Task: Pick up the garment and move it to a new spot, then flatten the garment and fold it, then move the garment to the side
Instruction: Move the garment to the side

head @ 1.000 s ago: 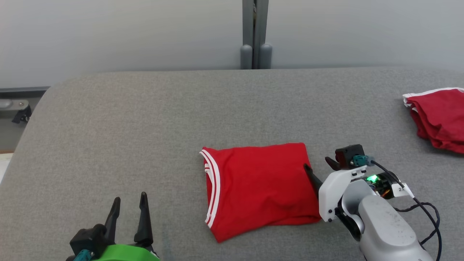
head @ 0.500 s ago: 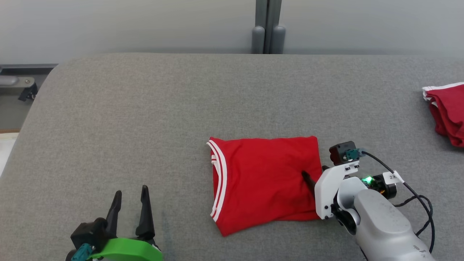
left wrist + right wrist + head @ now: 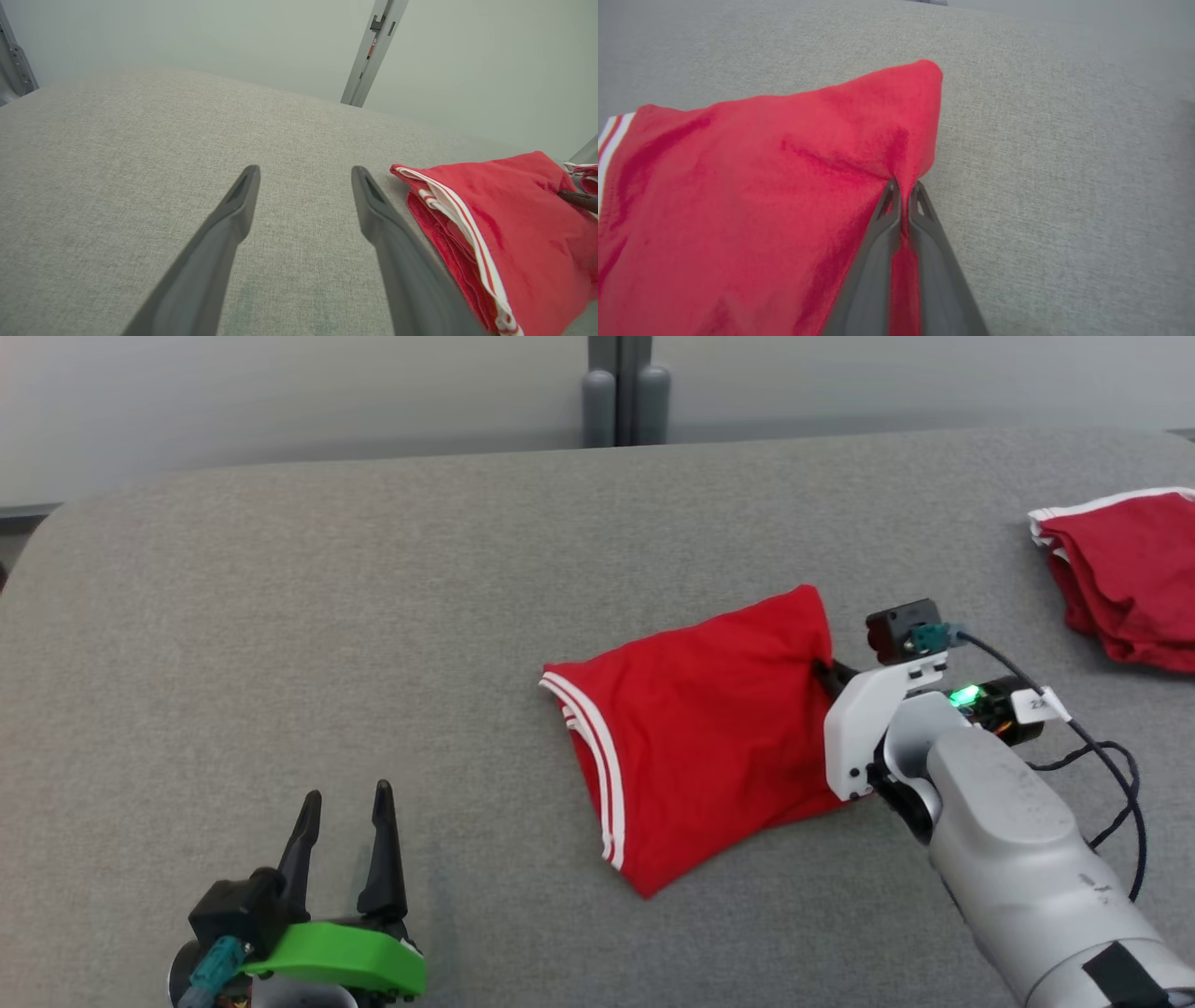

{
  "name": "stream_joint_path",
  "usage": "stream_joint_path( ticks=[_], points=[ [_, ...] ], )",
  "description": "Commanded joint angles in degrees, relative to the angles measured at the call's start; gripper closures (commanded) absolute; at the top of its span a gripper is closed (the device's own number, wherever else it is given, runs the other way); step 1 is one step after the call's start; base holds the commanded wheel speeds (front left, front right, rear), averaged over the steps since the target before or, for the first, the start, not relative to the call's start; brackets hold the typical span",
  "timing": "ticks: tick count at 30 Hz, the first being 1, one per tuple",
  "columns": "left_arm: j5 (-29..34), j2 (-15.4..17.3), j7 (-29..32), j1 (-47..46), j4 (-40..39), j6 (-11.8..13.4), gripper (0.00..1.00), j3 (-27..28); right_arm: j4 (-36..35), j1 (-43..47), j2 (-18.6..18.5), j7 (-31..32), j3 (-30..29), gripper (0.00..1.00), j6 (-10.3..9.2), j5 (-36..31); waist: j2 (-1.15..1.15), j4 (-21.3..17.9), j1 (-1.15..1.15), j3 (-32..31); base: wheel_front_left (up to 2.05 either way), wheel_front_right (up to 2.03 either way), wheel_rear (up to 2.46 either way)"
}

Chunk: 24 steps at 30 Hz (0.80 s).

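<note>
On the pinched garment (image 3: pixel 709 747), right jaws' tips lie closed.

A broad surface (image 3: pixel 373 616) covered in grey woven fabric spreads across the foreground, its far edge running nearly straight and its far left corner rounded off. Behind it stands a plain, pale grey-white wall (image 3: pixel 280 392), split by a grey vertical post (image 3: pixel 621 373) with two rounded stubs at its foot. In the left wrist view a metal rail (image 3: pixel 16 65) with fittings climbs the upper left edge. The light is soft and even, leaving only faint shadows on the fabric.
</note>
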Motion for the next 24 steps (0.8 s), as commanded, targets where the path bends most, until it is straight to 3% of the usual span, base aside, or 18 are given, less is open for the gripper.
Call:
stream_joint_path(
  ticks=[1, 14, 18, 24],
  points=[
    [0.53, 0.09, -0.17, -1.18, -0.27, -0.23, 0.00, -0.01, 0.30, -1.19, -1.41, -0.69, -0.91, 1.00, -0.10, -0.88, 0.00, -4.53, 0.00, 2.25, 0.00, 0.00, 0.00],
    [4.42, 0.58, -0.17, -5.17, -0.18, -1.63, 0.00, -1.51, -1.17, -4.91, -5.89, -2.69, -7.96, 1.00, -0.10, -5.13, 0.00, -20.37, 0.00, 7.11, 0.00, 0.00, 0.00],
    [5.21, 0.85, -0.18, -6.55, 0.56, -2.00, 0.00, -2.75, -1.85, -4.43, -5.65, -3.24, -9.59, 1.00, -0.10, -5.69, 0.00, -22.93, 0.00, 8.09, 0.00, 0.00, 0.00],
    [5.62, 1.18, -0.18, -7.67, 1.39, -2.41, 0.00, -3.93, -2.73, -4.55, -4.95, -3.63, -11.30, 1.00, -0.10, -6.35, 0.00, -23.73, 0.00, 8.91, 0.00, 0.00, 0.00]
  ],
)
